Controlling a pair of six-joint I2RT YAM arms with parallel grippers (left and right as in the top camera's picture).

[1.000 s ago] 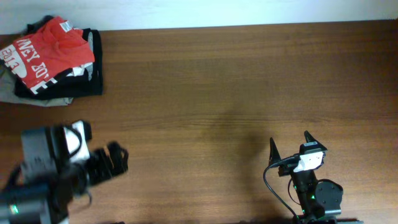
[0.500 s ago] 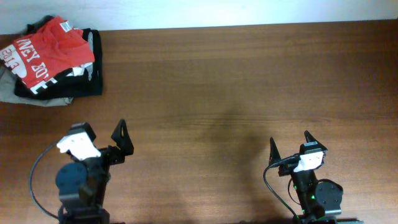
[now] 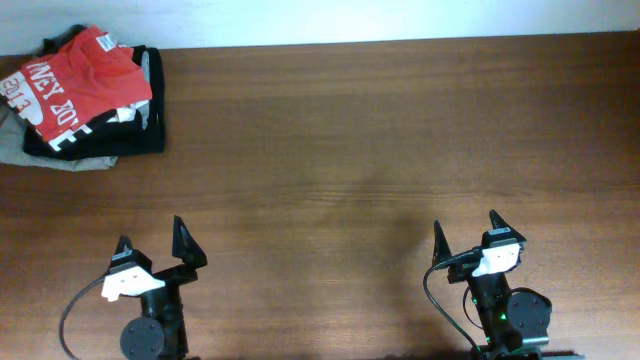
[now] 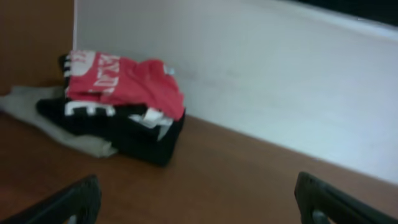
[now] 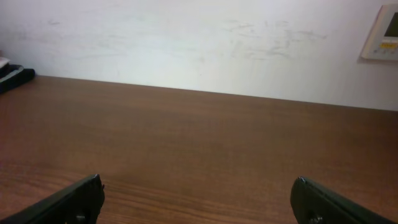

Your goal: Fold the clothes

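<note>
Table (image 3: 380,130) first, Mia: what does the overhead show?

Brown wood grain across nearly the whole picture, Tom, with a white wall (image 5: 186,43) along its far edge. Both wrist cameras look toward that wall.

Clothes next. Where is the red-orange T-shirt (image 3: 80,85)?

On top of a pile in the far left corner, well apart from both arms. Under it lies a black garment (image 3: 140,135) with white letters, and under that a grey garment (image 3: 60,160) sticks out to the left.

Which way does the shirt lie?

Folded, and turned askew to the table edges, one corner pointing at the wall. Its longer run goes roughly left to right with a slight tilt, though it is nearly as deep as it is wide. The white lettering sits at its left end and reads at a slant from overhead. The left wrist camera sees the shirt (image 4: 124,81) against the wall, slumped over the black layer.

And the arms?

Both sit at the near edge. The left gripper (image 3: 151,232) points toward the far side, jaws spread wide with nothing between them; its fingertips (image 4: 68,202) frame the bottom corners of its own view. The right gripper (image 3: 466,222) is the same, spread wide over bare wood.

Anything smaller?

A pale wall panel (image 5: 387,31) at the right edge of the right wrist view.
</note>
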